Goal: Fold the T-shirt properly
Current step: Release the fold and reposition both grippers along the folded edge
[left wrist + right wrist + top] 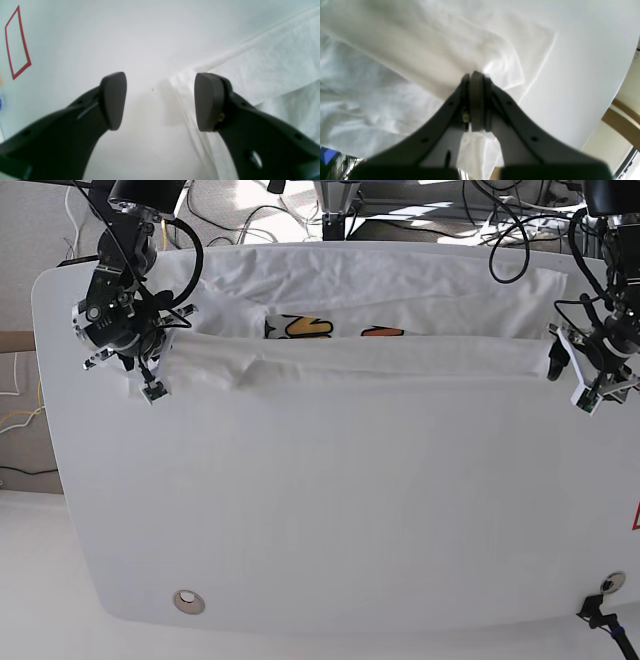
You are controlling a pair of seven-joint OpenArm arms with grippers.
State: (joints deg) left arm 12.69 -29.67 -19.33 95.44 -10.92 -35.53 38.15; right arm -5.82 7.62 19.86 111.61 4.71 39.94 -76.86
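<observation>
t-shirt: the white cloth (pixel 400 360) lies in a long band near the table edge by the arms' bases, one end by each gripper.
table: the white top (pixel 330 500) carries it; most of the bare surface is on the far side from the arms.
folding done: at least one lengthwise fold seems made, as the cloth is in layers with a straight front edge.
folding left: the band looks loose at its right-arm end, so smoothing, further folds and bringing the ends inward probably remain; perhaps halfway at best.
right gripper: its tips (pixel 480 100) are pressed together with a pinch of cloth between them.
left gripper: spread wide (pixel 160 102), holding nothing, one finger over the cloth's corner and the other over bare table.
print: the base view shows orange and yellow patches (pixel 306 327) between the layers; neither wrist view shows them on the cloth.
corner: the left wrist view shows its seam (pixel 190 120) and neat angle, too small to read in the base view.
pinch: only the right wrist view shows the cloth puckering at the tips.
</observation>
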